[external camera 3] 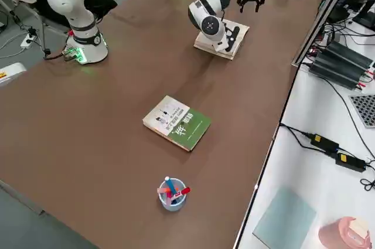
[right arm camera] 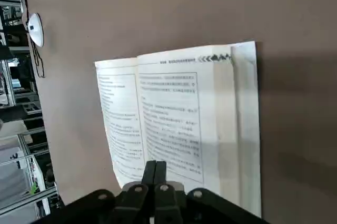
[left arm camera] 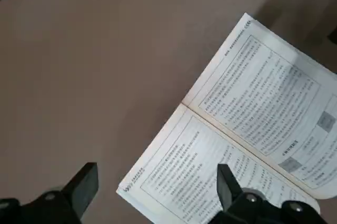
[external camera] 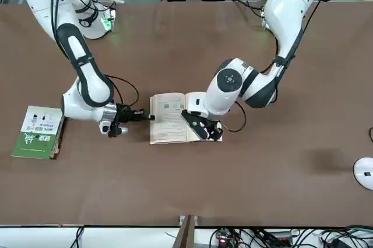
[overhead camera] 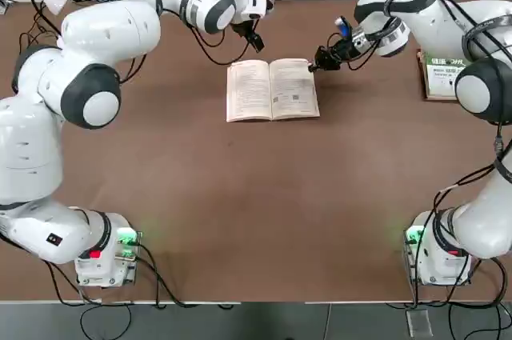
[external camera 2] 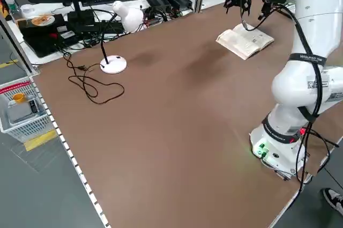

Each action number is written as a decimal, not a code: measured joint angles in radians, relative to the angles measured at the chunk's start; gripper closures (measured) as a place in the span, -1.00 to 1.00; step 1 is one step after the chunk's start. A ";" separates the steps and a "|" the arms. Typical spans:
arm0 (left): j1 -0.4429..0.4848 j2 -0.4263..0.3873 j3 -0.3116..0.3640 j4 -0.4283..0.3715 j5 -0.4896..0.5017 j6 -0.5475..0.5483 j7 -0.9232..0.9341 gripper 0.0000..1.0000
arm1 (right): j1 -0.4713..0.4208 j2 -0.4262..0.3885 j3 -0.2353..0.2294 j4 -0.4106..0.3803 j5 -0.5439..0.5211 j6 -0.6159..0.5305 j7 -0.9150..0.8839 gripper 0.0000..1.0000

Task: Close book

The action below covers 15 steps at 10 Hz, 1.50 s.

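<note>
Book [overhead camera: 272, 90] (one) lying open, two claws beside.

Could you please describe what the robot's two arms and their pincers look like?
Both arms have glossy white rounded shells with dark grey caps at the joints. Black cables loop loosely along each one. The bases show green indicator lights, and the left base also a red one. The left pincer and right pincer are black with two slim fingers each; the left's fingers are flat with angled tips.

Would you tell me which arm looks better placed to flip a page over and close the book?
Probably the right: the right gripper, fingers shut, sits low at the open book's outer edge, while the open left gripper hovers above its far edge.
</note>
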 joint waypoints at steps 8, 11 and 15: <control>0.001 0.029 0.001 0.000 0.000 0.016 0.036 -1.00 | 0.046 0.040 0.001 -0.023 0.006 0.085 -0.013 0.98; 0.000 0.038 0.001 0.000 0.000 0.026 0.042 -0.99 | 0.053 0.041 0.001 -0.022 0.029 0.086 -0.015 0.98; 0.001 0.059 0.001 0.000 0.000 0.062 0.085 -0.99 | 0.069 0.048 0.001 -0.022 0.049 0.113 -0.031 0.98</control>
